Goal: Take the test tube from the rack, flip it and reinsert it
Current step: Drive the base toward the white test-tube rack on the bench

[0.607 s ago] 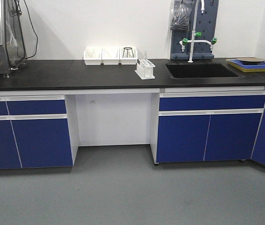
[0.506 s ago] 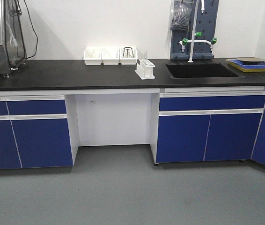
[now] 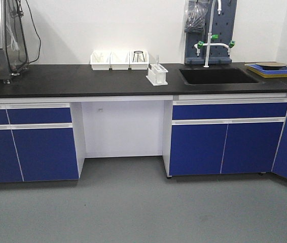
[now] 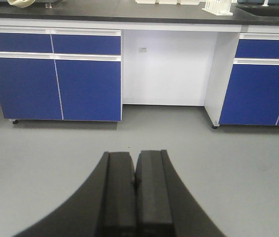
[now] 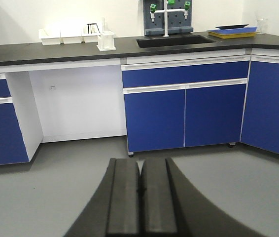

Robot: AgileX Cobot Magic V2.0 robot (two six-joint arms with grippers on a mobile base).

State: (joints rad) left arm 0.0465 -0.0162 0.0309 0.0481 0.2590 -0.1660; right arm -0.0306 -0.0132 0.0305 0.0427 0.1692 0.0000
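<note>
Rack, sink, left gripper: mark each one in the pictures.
rack [image 3: 157,75]: front-facing view, on its white front side.
sink [image 3: 217,76]: front-facing view, on the bare black basin.
left gripper [image 4: 135,157]: left wrist view, where the closed fingertips meet.

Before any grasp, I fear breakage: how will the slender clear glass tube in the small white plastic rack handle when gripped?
The slender clear glass tube is probably fragile and slippery. It rises above the small white plastic rack, so a sideways push may tilt it. The rack looks light and might slide on the black countertop.
</note>
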